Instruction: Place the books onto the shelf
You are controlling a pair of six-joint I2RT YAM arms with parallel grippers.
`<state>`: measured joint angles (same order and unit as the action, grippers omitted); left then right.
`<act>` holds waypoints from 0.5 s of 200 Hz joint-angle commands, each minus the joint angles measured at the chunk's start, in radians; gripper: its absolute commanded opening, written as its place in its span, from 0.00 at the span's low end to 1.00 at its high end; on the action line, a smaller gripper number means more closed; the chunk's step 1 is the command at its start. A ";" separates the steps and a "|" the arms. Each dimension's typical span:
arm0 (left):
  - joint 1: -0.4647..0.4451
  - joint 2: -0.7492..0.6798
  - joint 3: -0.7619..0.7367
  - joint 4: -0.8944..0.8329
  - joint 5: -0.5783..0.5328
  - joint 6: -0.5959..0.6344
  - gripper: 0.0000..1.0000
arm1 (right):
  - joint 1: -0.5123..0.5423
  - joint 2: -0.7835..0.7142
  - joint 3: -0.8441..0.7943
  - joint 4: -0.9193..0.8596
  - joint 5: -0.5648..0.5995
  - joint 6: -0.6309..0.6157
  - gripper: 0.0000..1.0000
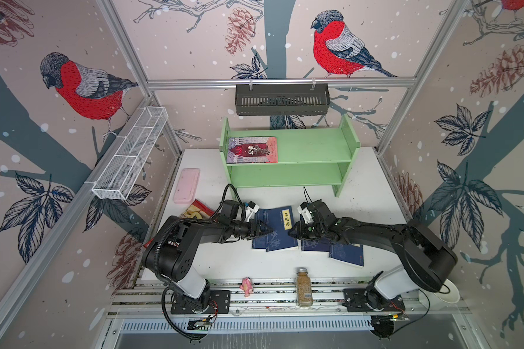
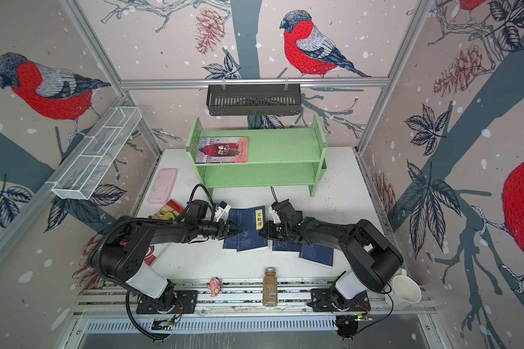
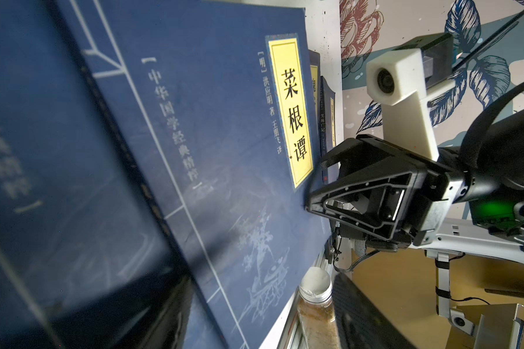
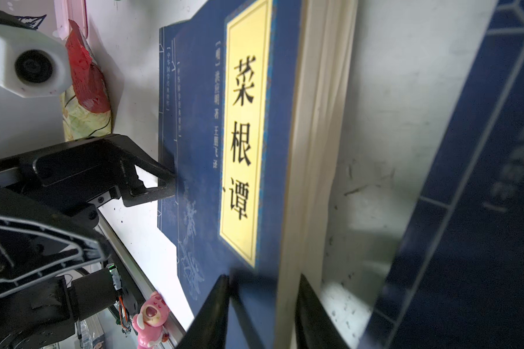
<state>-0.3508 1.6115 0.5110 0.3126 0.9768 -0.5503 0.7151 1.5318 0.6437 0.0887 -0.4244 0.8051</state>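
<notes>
Several navy books lie overlapping mid-table. The top book [image 1: 280, 229] carries a yellow label [image 4: 245, 136]; others [image 1: 347, 255] poke out under the right arm. A pink-red book [image 1: 251, 150] lies flat on the upper tier of the green shelf [image 1: 309, 151] at the back. My left gripper [image 1: 270, 232] is open, one of its fingers [image 4: 152, 184] touching the top book's left side. My right gripper [image 4: 265, 281] is open astride that book's right page edge [image 4: 315, 151], one finger over the cover and one beside the pages, with a gap still showing.
A spice jar [image 1: 303, 287] and pink toy [image 1: 247, 287] stand on the front rail. A pink slab [image 1: 186, 185] and snack packet [image 1: 198, 211] lie left. A white cup [image 2: 406, 291] sits front right. A black basket [image 1: 282, 99] and wire basket [image 1: 130, 154] hang on the walls.
</notes>
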 commanded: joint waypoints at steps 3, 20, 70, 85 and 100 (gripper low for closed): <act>0.002 0.008 0.025 -0.093 0.060 0.019 0.74 | 0.003 0.010 0.010 0.054 -0.008 -0.017 0.36; 0.014 0.007 0.047 -0.134 0.066 0.042 0.74 | 0.002 0.003 0.008 0.054 -0.008 -0.017 0.36; 0.039 0.011 0.049 -0.150 0.075 0.065 0.73 | -0.007 -0.034 -0.014 0.101 -0.050 -0.011 0.35; 0.039 0.039 0.054 -0.139 0.077 0.061 0.72 | -0.011 -0.038 -0.022 0.125 -0.065 -0.003 0.35; 0.038 0.038 0.040 -0.104 0.084 0.039 0.71 | -0.010 -0.041 -0.030 0.138 -0.074 0.002 0.34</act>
<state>-0.3141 1.6417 0.5621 0.1806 1.0367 -0.4984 0.7040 1.4998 0.6216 0.1528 -0.4553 0.8070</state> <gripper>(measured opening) 0.715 0.344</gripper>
